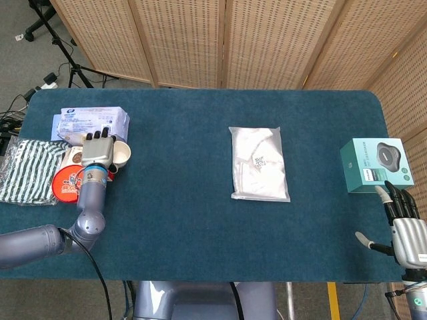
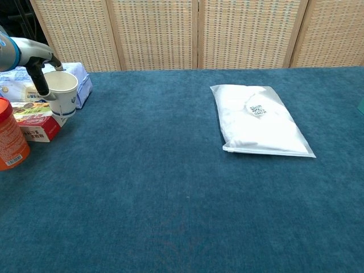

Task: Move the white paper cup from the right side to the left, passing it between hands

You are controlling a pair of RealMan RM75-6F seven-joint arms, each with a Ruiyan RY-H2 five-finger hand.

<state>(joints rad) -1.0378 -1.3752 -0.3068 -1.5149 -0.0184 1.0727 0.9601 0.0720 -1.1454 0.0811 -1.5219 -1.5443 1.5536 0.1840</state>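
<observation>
Gripping the white paper cup (image 1: 120, 154) in my left hand (image 1: 97, 150) at the frame's left, I am bringing it upright over the cluttered surface (image 1: 187, 207). My right hand (image 1: 402, 223), lower right, is resting open, empty.

No wording reads clearly anywhere. The cup (image 2: 61, 92) at far left shows a blue mark, cut off and unreadable. The white bag (image 1: 259, 163) mid-table carries a small code patch, the teal box (image 1: 375, 165) at right only tiny blurred print.
</observation>
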